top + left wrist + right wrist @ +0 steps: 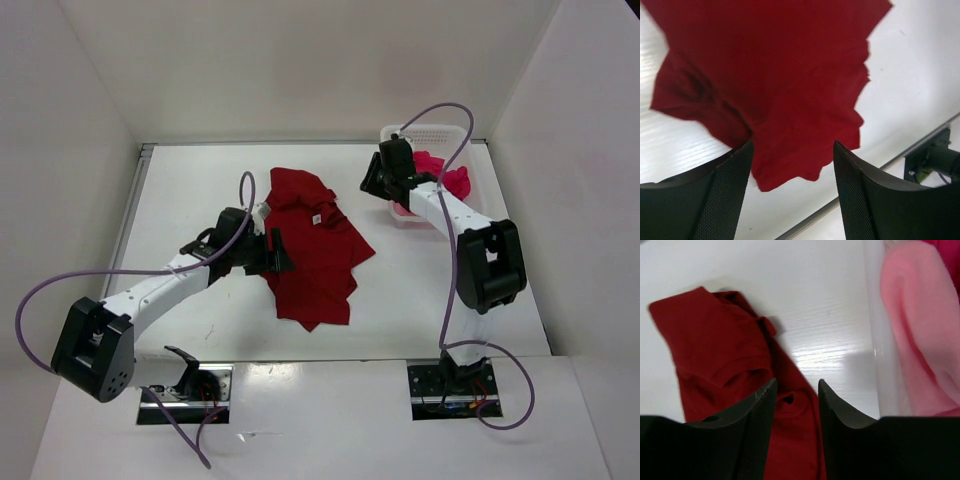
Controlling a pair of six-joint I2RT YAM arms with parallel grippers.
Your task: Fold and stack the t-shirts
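A dark red t-shirt (315, 245) lies crumpled and spread out on the white table's middle. My left gripper (279, 252) hovers at its left edge, open, with the shirt's wavy hem (790, 125) showing between and beyond its fingers; it holds nothing. My right gripper (368, 184) is open just right of the shirt's upper part, beside the basket; the red cloth (715, 340) lies below its jaws, not gripped. A light pink t-shirt (912, 340) and a magenta t-shirt (446, 172) sit bunched in the basket.
The white lattice basket (432, 130) stands at the back right, its translucent wall (872, 340) close to my right fingers. White walls enclose the table. A metal strip and a bracket (932, 160) run along the table's edge past my left gripper.
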